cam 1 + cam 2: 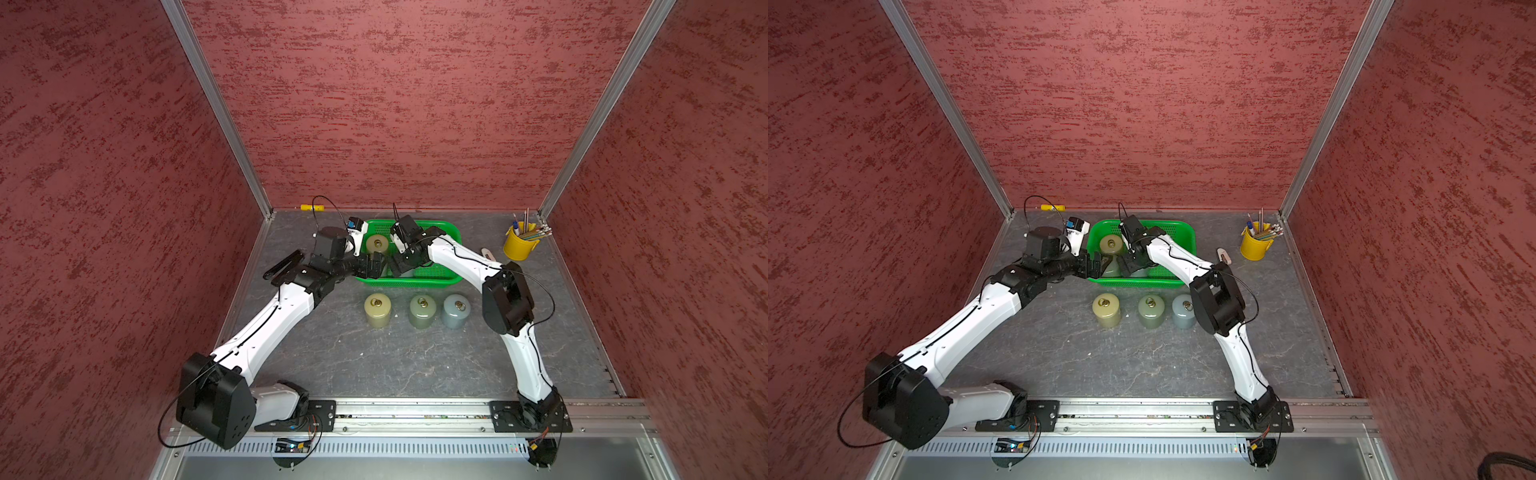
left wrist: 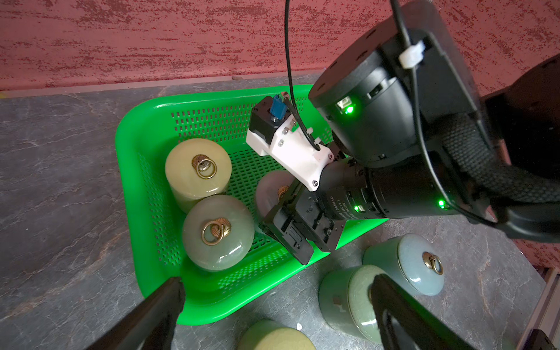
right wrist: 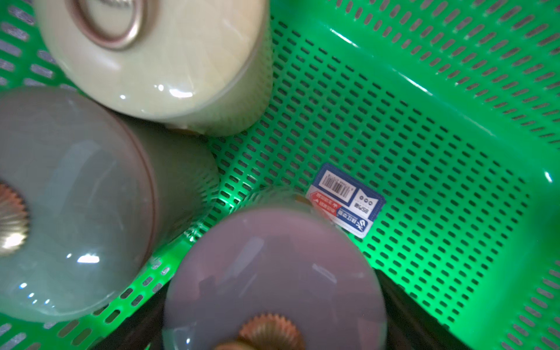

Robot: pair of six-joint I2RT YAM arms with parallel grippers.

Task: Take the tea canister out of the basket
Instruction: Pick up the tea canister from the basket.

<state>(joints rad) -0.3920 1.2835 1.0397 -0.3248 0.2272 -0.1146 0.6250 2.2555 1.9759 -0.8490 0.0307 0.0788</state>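
Left arm (image 1: 257, 336) and right arm (image 1: 528, 357) are built alike: glossy white link shells (image 1: 457, 253) joined by matte black joint housings (image 1: 216, 401). Black base plates (image 1: 320, 415) mount on an aluminium rail (image 1: 415, 409).

In the left wrist view, the right arm's wrist actuator (image 2: 363, 127) is a black cylinder with green LEDs (image 2: 348, 109) and white lettering (image 2: 332, 202) reading DAMIAO. A white camera bracket (image 2: 294, 151) carries small silver screws (image 2: 281, 142) and a blue connector (image 2: 276, 106). A thin black cable (image 2: 288, 60) enters the bracket. A white zip tie (image 2: 410, 56) and a black braided sleeve (image 2: 472, 160) sit on the housing. The left gripper (image 2: 277, 280) has black fingers (image 2: 154, 312).
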